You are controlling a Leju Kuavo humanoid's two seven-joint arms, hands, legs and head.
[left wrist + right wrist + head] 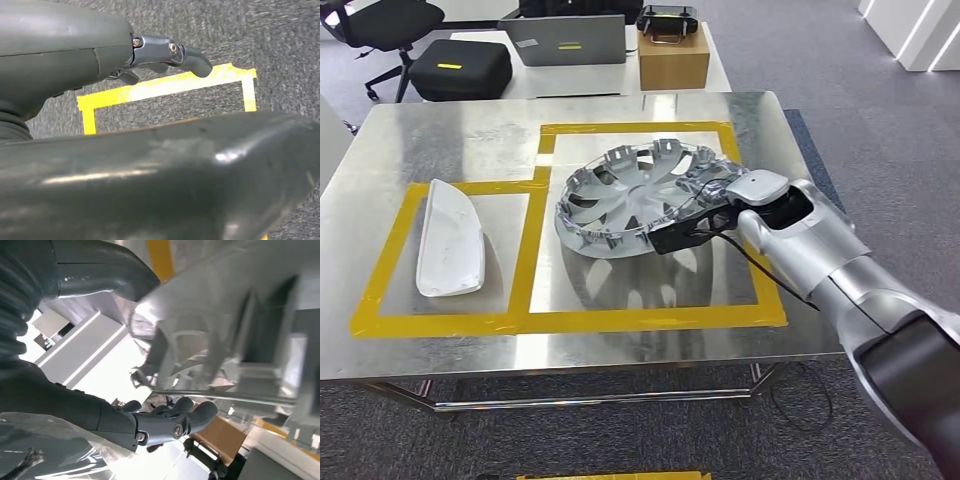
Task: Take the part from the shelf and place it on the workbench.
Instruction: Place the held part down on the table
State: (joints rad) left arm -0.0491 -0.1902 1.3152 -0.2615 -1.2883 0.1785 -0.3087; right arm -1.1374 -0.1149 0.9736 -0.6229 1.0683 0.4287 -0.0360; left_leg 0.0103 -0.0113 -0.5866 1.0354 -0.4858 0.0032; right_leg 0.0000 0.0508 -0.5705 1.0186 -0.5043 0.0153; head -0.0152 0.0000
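A silver hubcap (637, 195) lies tilted inside the right yellow-taped square of the metal workbench (433, 130). Its left edge is down on the surface and its right edge is raised. My right hand (690, 228) holds that raised rim, coming in from the right. In the right wrist view the hubcap (226, 340) sits between the thumb (102, 270) and the dark fingers (177, 422) beneath it. My left hand (113, 55) hangs over grey carpet with its fingers (188, 57) slightly bent and nothing in it.
A white curved part (450, 238) lies in the left taped area. Behind the workbench stands a table with a cardboard box (673, 58), a laptop (565, 40) and a black case (463, 68). Yellow floor tape (170, 85) marks the carpet below my left hand.
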